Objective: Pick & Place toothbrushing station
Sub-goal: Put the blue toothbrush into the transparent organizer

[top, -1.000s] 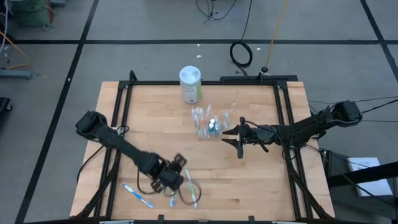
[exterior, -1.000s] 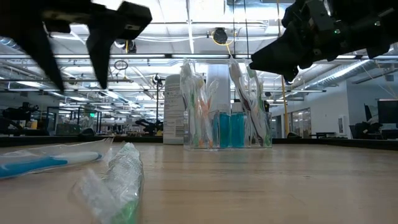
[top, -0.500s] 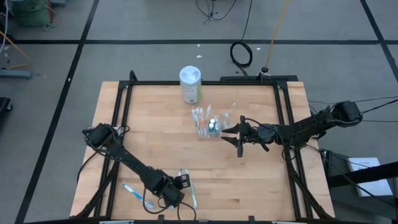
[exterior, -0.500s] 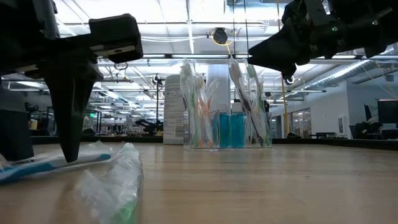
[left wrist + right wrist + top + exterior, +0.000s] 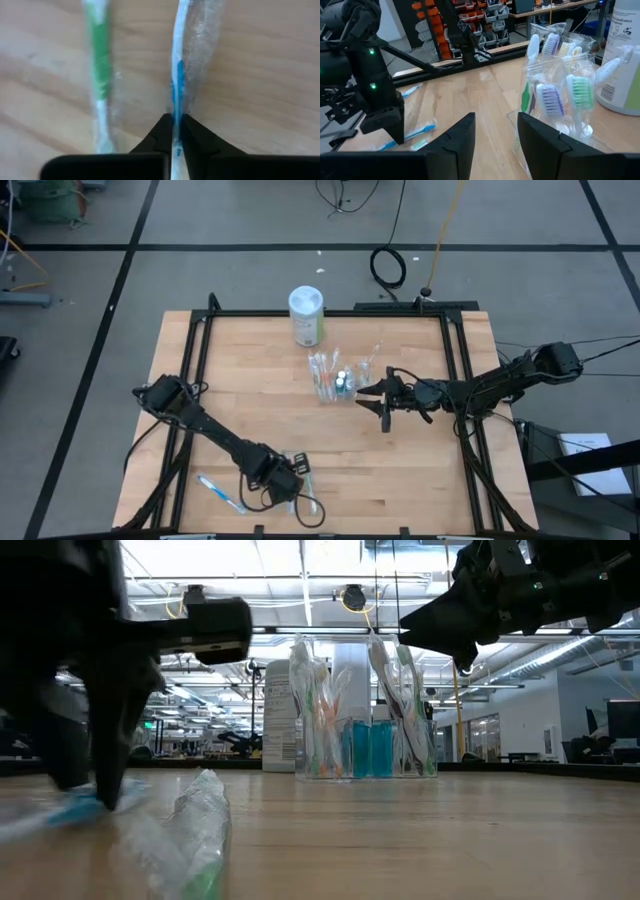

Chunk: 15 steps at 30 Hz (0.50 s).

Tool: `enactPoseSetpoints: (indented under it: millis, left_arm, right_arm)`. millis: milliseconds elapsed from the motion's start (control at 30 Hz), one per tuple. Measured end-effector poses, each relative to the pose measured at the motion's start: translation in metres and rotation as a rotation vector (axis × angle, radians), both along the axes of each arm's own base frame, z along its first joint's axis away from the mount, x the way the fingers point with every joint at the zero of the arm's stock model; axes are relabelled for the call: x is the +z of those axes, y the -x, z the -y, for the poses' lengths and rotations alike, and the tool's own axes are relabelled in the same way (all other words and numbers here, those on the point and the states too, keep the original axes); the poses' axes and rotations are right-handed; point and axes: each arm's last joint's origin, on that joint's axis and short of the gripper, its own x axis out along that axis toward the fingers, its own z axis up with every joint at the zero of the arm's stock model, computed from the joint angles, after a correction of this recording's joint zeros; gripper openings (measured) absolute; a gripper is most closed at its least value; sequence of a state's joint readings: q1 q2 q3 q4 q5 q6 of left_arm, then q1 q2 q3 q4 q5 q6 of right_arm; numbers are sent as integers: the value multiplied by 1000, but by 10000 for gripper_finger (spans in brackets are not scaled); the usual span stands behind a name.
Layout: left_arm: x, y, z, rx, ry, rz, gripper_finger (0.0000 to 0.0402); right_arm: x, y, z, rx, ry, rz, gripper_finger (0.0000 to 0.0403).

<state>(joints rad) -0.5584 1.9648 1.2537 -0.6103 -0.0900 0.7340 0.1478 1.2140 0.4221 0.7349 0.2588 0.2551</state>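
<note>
The clear cup (image 5: 335,375) stands mid-table, holding several toothbrushes and teal tubes (image 5: 368,748). My right gripper (image 5: 372,400) hovers open just right of the cup (image 5: 565,95), above the table. Near the front edge my left gripper (image 5: 290,483) is down on the wood, shut on a blue-and-white wrapped toothbrush (image 5: 176,75). A green wrapped toothbrush (image 5: 100,75) lies flat right beside it, also showing close in the low view (image 5: 190,830). Another blue toothbrush (image 5: 220,493) lies flat farther left. My left gripper pinches the blue-and-white toothbrush's handle (image 5: 176,107), inside its clear wrapper, between its two fingertips (image 5: 161,127). The fingers come from above, pointing down, one on each side of the handle. The toothbrush lies along the table.
A tall white-lidded canister with a green label (image 5: 307,315) stands at the far side, behind the cup. A black frame (image 5: 330,311) runs round the table's edges. Bare wood (image 5: 400,470) lies between the cup and the front edge.
My left gripper has moved toward the near edge and come down to the table. Its fingers have shut on the blue-and-white toothbrush.
</note>
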Motion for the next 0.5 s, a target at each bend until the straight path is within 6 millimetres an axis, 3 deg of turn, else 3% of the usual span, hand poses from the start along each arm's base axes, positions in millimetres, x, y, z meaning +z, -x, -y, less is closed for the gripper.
enactPoseSetpoints:
  millis: [133,200,333,500]
  left_arm:
    - [6,-4,-6,75,61,13,16]
    - [20,-5,-9,86,89,54,24]
    - [69,-6,-26,192,135,243,16]
    - [139,-3,-68,371,259,511,8]
  right_arm:
    - [-1,0,0,0,0,-10,139]
    - [-2,0,-1,5,0,-18,139]
    - [-4,1,-4,17,3,-38,139]
    - [-4,1,-6,19,-36,-35,139]
